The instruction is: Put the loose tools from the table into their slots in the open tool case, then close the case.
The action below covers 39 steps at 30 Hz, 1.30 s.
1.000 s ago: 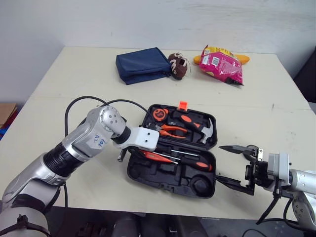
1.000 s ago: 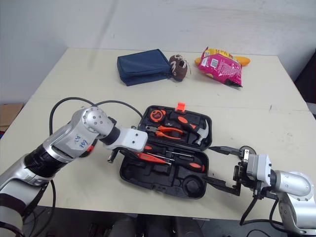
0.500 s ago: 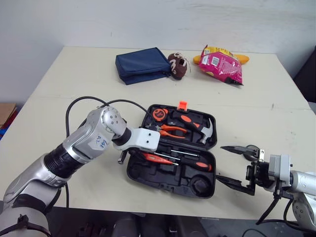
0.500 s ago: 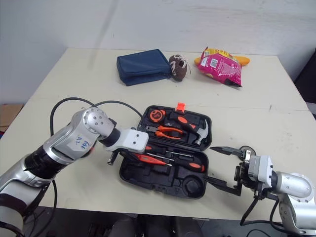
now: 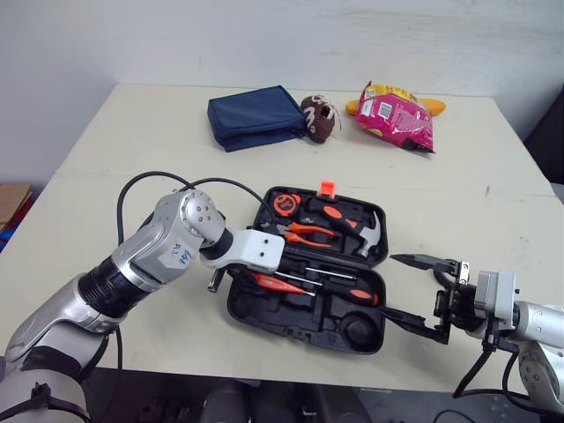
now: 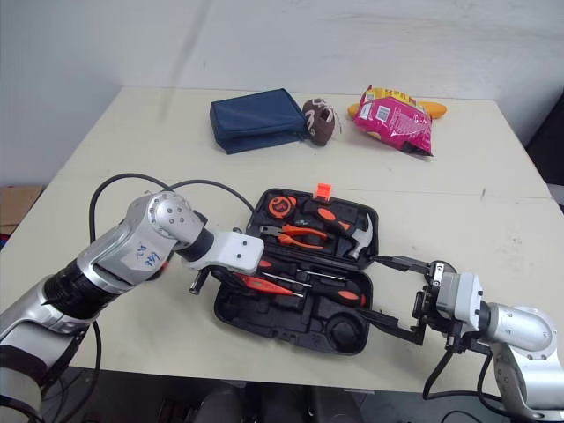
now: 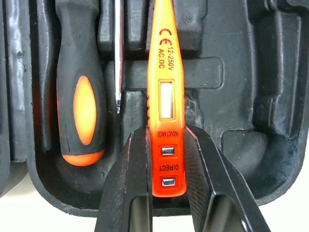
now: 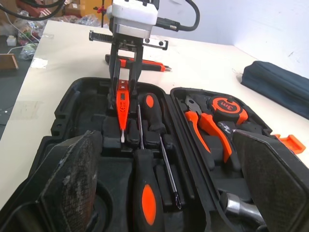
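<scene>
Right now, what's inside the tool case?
In the tool case: tape measure, pliers and hammer in the far half; two screwdrivers in the near half, beside an orange voltage tester gripped by the left gripper. The tester covers the slot under it.

1. tool case: on the table, centre, near the front edge.
2. tester pen: in the case's near half, beside a screwdriver, between the left end effector fingers.
3. pliers, hammer: in the far half.
4. pouch, snack bag: on the table's far side.
5. right end effector: at the case's right end.

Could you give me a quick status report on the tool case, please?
Left gripper shut on orange voltage tester, at a tool case slot. Right gripper open beside case. Red-handled tool loose on table.
</scene>
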Tool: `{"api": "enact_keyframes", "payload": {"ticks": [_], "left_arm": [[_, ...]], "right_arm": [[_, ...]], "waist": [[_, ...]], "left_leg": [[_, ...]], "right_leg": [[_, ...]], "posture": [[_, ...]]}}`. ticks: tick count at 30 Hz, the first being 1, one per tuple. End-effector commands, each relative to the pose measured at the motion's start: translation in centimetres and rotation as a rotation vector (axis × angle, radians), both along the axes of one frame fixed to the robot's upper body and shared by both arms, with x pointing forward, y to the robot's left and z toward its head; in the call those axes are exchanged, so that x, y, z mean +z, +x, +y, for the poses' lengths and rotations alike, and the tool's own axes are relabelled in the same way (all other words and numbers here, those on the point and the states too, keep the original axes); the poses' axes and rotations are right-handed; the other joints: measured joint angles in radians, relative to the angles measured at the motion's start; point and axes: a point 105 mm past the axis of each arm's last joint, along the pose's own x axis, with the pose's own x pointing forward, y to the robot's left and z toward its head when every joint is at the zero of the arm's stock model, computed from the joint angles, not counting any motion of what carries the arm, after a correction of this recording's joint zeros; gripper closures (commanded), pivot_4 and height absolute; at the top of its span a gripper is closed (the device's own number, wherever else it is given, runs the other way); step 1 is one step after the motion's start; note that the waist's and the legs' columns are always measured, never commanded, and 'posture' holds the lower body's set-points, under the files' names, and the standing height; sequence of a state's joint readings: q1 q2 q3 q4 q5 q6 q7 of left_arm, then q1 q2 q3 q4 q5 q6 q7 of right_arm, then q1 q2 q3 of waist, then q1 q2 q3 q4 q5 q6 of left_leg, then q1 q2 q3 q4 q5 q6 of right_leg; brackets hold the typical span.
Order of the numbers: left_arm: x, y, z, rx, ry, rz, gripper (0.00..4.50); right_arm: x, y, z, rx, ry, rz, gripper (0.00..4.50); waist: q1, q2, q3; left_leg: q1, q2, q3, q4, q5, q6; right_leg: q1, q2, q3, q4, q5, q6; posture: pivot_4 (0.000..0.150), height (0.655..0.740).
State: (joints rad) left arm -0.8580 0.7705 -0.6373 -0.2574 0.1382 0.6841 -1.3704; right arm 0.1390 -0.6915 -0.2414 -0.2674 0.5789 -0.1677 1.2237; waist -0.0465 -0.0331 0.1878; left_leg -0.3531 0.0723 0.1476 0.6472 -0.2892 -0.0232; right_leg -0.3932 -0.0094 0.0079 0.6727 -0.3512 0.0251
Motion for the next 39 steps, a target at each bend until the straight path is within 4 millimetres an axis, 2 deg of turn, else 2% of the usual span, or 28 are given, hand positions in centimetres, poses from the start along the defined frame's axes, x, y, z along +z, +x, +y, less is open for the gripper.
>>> {"api": "enact_keyframes", "payload": {"ticks": [1,9,13,22,24,25,28,32,36,39], "left_arm": [[-0.7,0.3,0.2,0.027,0.027,-0.004,4.21],[-0.4,0.1,-1.0,0.025,-0.01,0.015,4.21],[-0.5,0.0,-1.0,0.011,-0.001,0.018,4.21],[-0.4,0.1,-1.2,-0.002,-0.002,0.006,4.21],[-0.2,0.2,-1.4,-0.011,-0.011,-0.004,3.19],[-0.1,0.1,-1.5,-0.017,-0.022,-0.008,2.94],[0.6,-0.5,-1.8,-0.038,-0.051,0.016,1.57],[1.1,-0.6,-1.6,-0.048,-0.048,-0.007,1.57],[3.2,-2.7,-2.1,-0.094,-0.127,0.083,1.57],[4.3,-3.3,-2.4,-0.11,-0.185,0.1,1.57]], "right_arm": [[0.5,-0.2,0.4,0.014,0.017,-0.023,0.0],[-0.9,0.7,-0.1,0.005,0.02,-0.011,0.0],[-1.7,0.9,-0.2,0.003,0.023,-0.01,0.0],[-1.8,0.4,0.1,0.008,0.029,-0.017,0.0],[-1.6,0.1,0.1,0.008,0.029,-0.019,0.0],[-1.5,0.0,0.1,0.008,0.029,-0.021,0.0],[-1.1,-0.5,0.0,0.007,0.028,-0.023,0.0],[-1.0,-0.8,-0.2,0.007,0.026,-0.018,0.0],[-1.1,-0.8,-0.4,0.01,0.024,-0.006,0.0],[-1.2,-0.7,-0.5,0.012,0.021,0.0,0.0]], "waist": [[0.004,0.0,0.0],[0.02,0.0,0.0],[0.02,0.0,0.0],[0.018,0.0,0.0],[0.018,0.0,0.0],[0.018,0.0,0.0],[0.016,0.0,0.0],[0.016,0.0,0.0],[0.016,0.0,0.0],[0.016,0.0,0.0]], "left_leg": [[0.0,0.0,0.0,0.0,0.0,0.0],[0.0,0.0,0.0,0.001,0.0,0.001],[0.0,-0.001,0.0,0.001,-0.001,0.002],[0.0,-0.001,0.0,0.0,-0.001,0.002],[0.0,-0.001,0.0,0.0,-0.001,0.002],[0.0,-0.001,0.0,0.001,-0.001,0.002],[0.0,-0.001,0.0,0.0,-0.001,0.002],[-0.001,0.0,0.0,0.0,-0.001,0.001],[-0.001,0.0,0.0,0.0,-0.001,0.001],[-0.001,0.0,0.0,0.001,-0.001,0.001]], "right_leg": [[0.0,0.0,0.0,0.0,0.0,0.0],[0.0,0.0,0.0,0.0,0.0,0.0],[0.001,-0.001,0.0,-0.001,0.0,0.0],[0.0,-0.001,0.0,0.0,0.0,0.0],[0.0,-0.001,0.0,0.0,0.0,0.0],[0.0,-0.001,0.0,0.0,0.0,0.0],[0.0,-0.001,0.0,0.0,0.0,0.0],[0.0,-0.001,0.0,0.0,0.0,0.0],[0.0,-0.001,0.0,0.0,0.0,0.0],[0.0,-0.001,0.0,0.0,0.0,0.0]], "posture": [[0.15,0.74],[0.15,0.74],[0.15,0.74],[0.15,0.74],[0.15,0.74],[0.15,0.74],[0.15,0.74],[0.15,0.74],[0.15,0.74],[0.15,0.74]]}}
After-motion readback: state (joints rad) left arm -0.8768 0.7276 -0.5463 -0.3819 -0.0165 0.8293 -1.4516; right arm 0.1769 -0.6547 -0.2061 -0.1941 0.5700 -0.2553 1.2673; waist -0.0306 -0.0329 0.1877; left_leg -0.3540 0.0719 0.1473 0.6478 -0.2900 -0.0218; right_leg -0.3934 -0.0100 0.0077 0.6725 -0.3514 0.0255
